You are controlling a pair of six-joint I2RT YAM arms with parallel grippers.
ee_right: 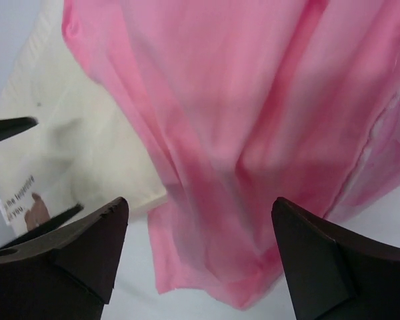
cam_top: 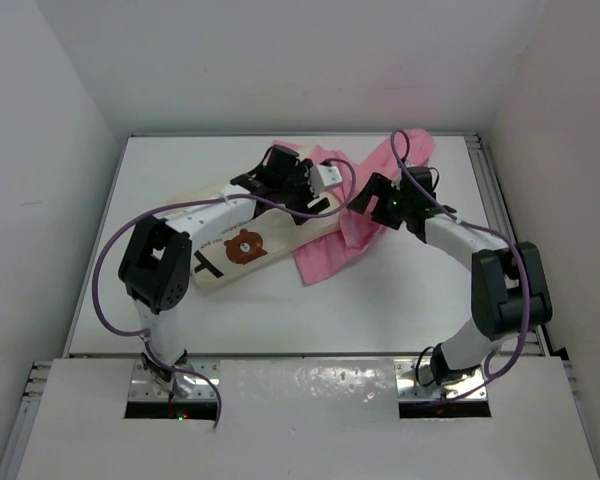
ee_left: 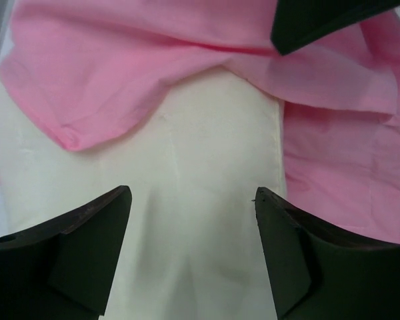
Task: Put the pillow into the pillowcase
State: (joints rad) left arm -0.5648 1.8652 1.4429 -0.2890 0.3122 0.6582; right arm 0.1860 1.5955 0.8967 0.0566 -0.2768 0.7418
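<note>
While the white table (cam_top: 380, 310) bears both things on its far half, the pillowcase (cam_top: 325, 255) is the larger of them. It lies rumpled right of centre, its pink cloth running from the far edge beside the right arm down to a loose corner on the tabletop. Pink folds cover the far end of the pillow (cam_top: 215, 262). Whether that end sits inside the opening or merely under a fold cannot be told. The pillow lies flat and slanted, left of the pink cloth. Its nearer part is bare, with the brown bear face (cam_top: 244, 246) and the black lines in plain sight.

Both arms reach in from the near edge and meet over the place where cream and pink overlap. The left gripper (cam_top: 302, 192) is over the pillow's far end. Its fingers stand wide apart in the wrist view, with cream fabric showing between them and nothing clamped. The right gripper (cam_top: 368, 205) is just right of it, above the pink cloth. Its fingers are likewise spread wide, the satin hangs slack in the gap, and no grip on it can be seen.
</note>
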